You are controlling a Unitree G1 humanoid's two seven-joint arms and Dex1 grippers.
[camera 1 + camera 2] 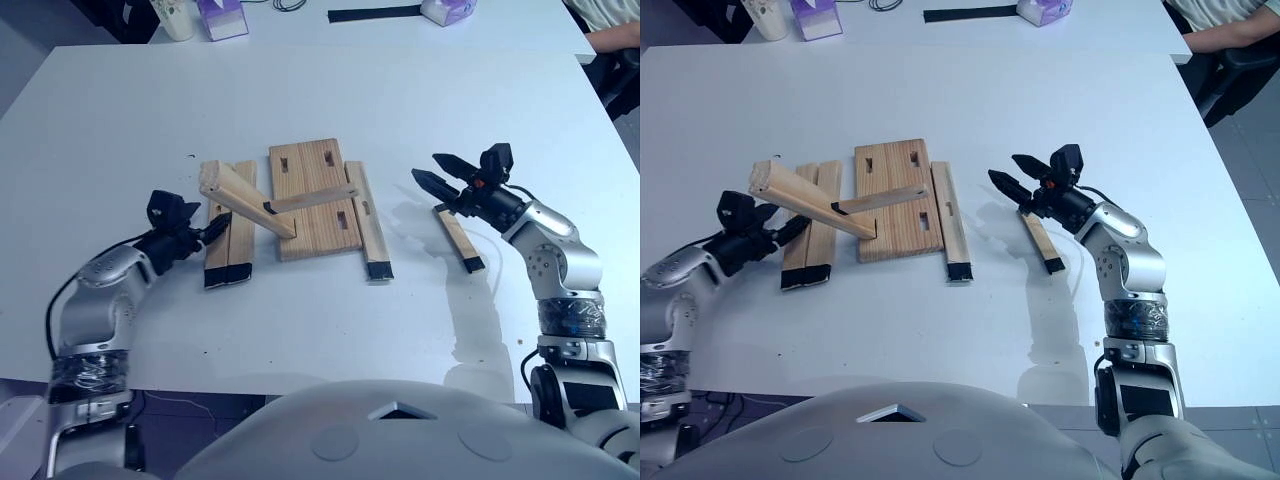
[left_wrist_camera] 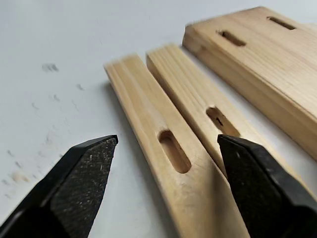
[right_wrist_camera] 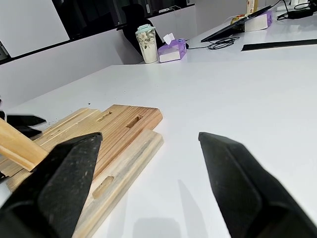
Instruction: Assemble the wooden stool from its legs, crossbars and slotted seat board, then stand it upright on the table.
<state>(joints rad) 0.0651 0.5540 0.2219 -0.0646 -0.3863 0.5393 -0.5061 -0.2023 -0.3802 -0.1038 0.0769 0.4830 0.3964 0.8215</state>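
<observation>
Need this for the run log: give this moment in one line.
stage: assembly unfinished | left gripper: jaws open at two slotted legs | right gripper: jaws open above table | seat board: flat on table

No text, number, label or sign is legible on any surface; a purple tissue box (image 3: 172, 50) and a patterned cup (image 3: 145, 42), both standing far beyond the jaws of the right gripper (image 3: 149, 135), carry surface markings too small to read.
</observation>
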